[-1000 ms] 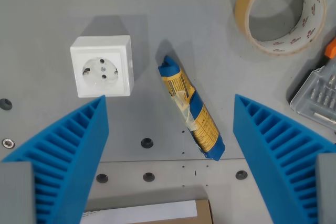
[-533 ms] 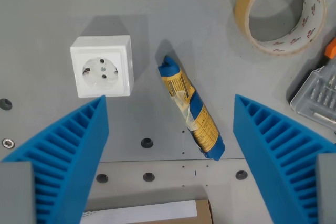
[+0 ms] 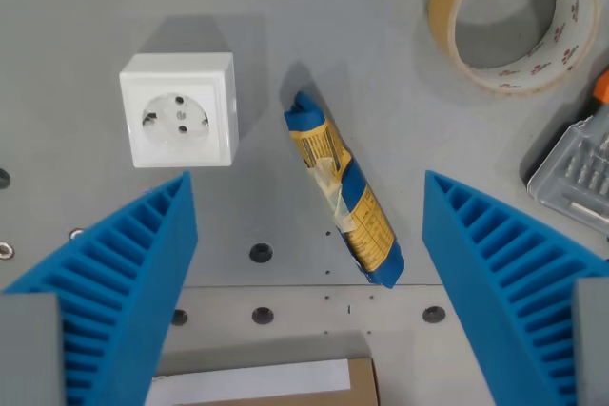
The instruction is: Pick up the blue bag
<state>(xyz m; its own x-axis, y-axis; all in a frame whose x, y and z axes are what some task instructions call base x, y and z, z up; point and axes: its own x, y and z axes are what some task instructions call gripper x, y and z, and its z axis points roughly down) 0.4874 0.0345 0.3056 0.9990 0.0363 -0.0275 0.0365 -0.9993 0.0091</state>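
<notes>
The blue bag (image 3: 343, 190) is a slim blue and yellow packet lying flat on the grey table, slanting from upper left to lower right in the middle of the wrist view. My gripper (image 3: 309, 235) hangs above it, open wide. One blue ribbed finger (image 3: 124, 282) is at the wrist view's left and the other ribbed finger (image 3: 504, 273) at the wrist view's right. The bag lies in the gap between them, touching neither.
A white wall socket (image 3: 178, 123) stands left of the bag. A roll of tape (image 3: 519, 16) lies at the upper right. A clear bit case (image 3: 576, 178) is at the right edge. A cardboard box with a white sheet (image 3: 276, 382) sits at the bottom.
The whole scene has shifted slightly up and outward in the picture, so the camera has moved a little nearer the table. The bag and the other things have not moved.
</notes>
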